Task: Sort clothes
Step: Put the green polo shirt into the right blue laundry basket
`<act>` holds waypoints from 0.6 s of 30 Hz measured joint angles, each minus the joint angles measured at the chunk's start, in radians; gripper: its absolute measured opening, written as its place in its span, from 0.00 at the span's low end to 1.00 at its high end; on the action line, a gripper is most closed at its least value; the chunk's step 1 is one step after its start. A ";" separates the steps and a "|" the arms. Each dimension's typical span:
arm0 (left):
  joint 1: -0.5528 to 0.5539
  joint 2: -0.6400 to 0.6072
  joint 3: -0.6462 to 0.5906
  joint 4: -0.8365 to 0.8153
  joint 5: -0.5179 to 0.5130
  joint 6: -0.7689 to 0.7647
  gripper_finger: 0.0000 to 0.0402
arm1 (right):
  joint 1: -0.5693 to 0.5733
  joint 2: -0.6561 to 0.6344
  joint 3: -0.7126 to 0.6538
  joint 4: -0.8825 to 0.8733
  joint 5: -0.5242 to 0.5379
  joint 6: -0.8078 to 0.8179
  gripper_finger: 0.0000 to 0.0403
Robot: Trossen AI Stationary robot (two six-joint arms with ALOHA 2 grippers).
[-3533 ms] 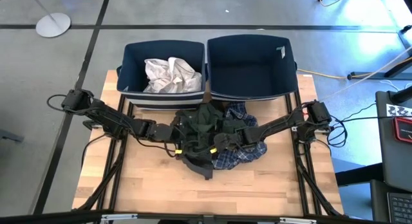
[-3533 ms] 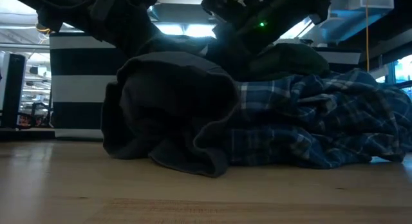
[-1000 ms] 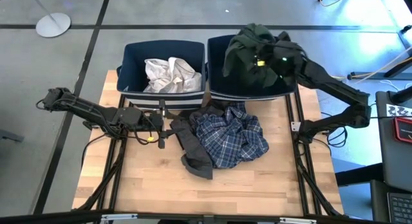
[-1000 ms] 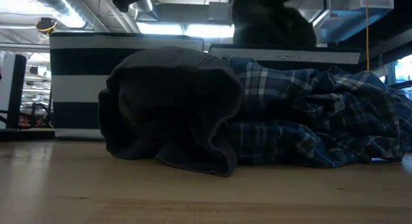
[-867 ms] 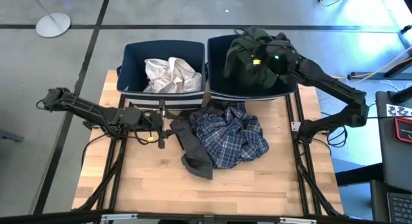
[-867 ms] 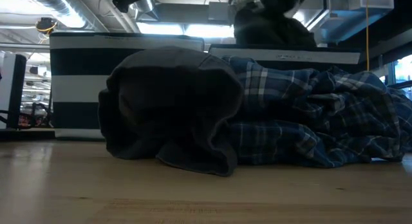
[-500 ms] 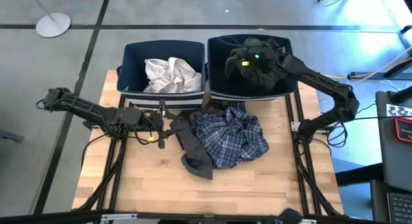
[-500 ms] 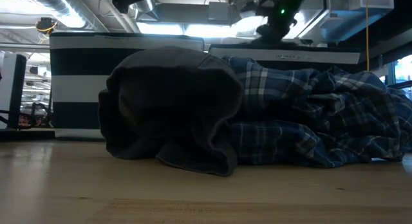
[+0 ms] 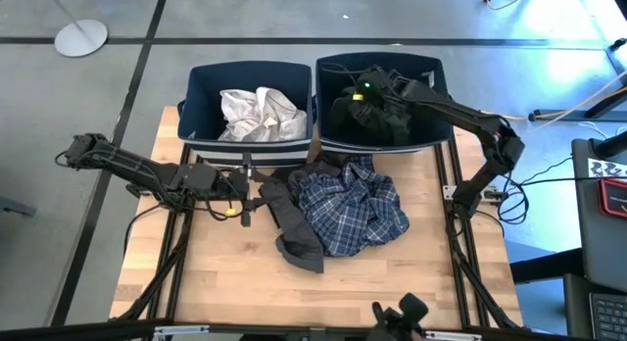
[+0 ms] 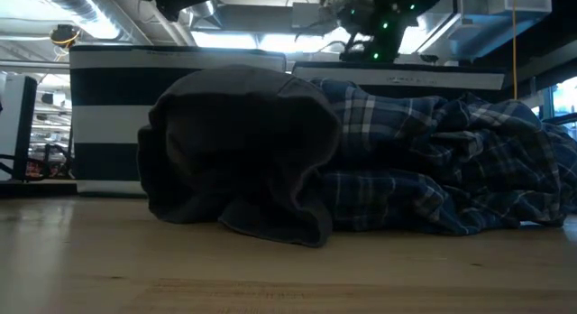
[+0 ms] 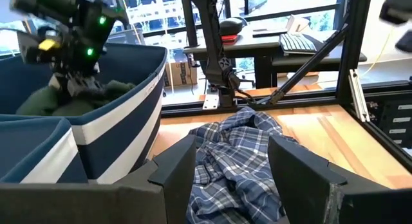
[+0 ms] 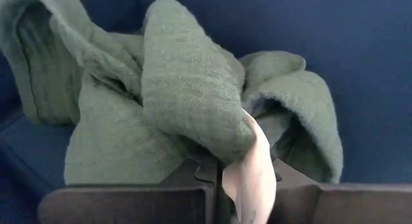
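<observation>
Left navy bin (image 9: pixel 201 81) at the table's far edge holding the white garment (image 9: pixel 257 114), right navy bin (image 9: pixel 431 86) holding the dark green garment (image 9: pixel 367 121) pinched in the right gripper (image 9: pixel 364 98), plaid shirt (image 9: pixel 355 209) and dark grey garment (image 9: pixel 291 219) mid-table (image 9: pixel 196 272), left gripper (image 9: pixel 247 196) spread beside them

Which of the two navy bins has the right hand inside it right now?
The right-side navy fabric bin, the one holding the dark green garment that the right hand grips; the left navy bin holds only the white garment.
</observation>
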 joint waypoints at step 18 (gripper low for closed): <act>0.000 0.000 0.000 0.001 0.000 0.000 0.46 | 0.002 0.188 0.000 0.018 -0.098 0.091 0.16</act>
